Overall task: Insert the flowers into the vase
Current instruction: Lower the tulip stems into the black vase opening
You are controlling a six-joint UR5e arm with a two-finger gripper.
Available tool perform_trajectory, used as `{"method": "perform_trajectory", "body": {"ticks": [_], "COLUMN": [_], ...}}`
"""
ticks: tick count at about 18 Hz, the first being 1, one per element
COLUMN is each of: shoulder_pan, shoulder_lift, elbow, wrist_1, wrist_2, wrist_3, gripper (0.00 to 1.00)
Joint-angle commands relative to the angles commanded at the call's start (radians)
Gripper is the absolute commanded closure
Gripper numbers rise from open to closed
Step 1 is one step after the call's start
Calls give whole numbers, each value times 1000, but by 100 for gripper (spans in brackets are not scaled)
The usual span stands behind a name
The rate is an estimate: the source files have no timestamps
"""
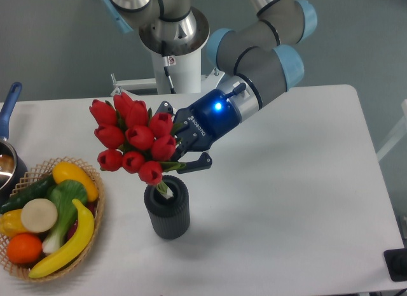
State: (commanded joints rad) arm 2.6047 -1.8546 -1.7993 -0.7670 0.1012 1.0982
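Note:
The flowers (135, 138), a tight bunch of red tulip buds with green leaves, lean up and to the left over the vase. Their bundled stem end dips into the round mouth of the dark grey ribbed vase (168, 211), which stands upright on the white table. My gripper (180, 143) comes in from the right, just above the vase, and is shut on the flowers below the buds. The lowest part of the stems is hidden inside the vase.
A wicker basket (98, 210) of fruit and vegetables sits at the front left, close to the vase. A pot with a blue handle (9, 105) is at the left edge. The arm's white base (175, 63) stands behind.

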Motion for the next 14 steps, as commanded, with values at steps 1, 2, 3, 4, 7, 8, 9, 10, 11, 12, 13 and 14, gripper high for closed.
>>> {"method": "perform_trajectory", "body": {"ticks": [1, 2, 3, 4, 7, 8, 9, 10, 11, 12, 13, 14], "shoulder_pan": [2, 0, 0, 0, 0, 2, 0, 0, 0, 0, 0, 0], "shoulder_lift": [0, 0, -2, -2, -6, -8, -11, -14, -15, -21, -31, -35], "elbow": [-8, -15, -22, -31, -34, -34, -37, -40, -40, -40, -38, -37], "wrist_1": [0, 0, 0, 0, 0, 0, 0, 2, 2, 0, 2, 2], "wrist_2": [3, 5, 5, 5, 5, 6, 12, 24, 35, 41, 46, 46], "wrist_3": [9, 15, 22, 32, 46, 49, 52, 55, 63, 72, 83, 91], "gripper": [61, 61, 61, 61, 61, 61, 61, 61, 61, 61, 61, 61]}}
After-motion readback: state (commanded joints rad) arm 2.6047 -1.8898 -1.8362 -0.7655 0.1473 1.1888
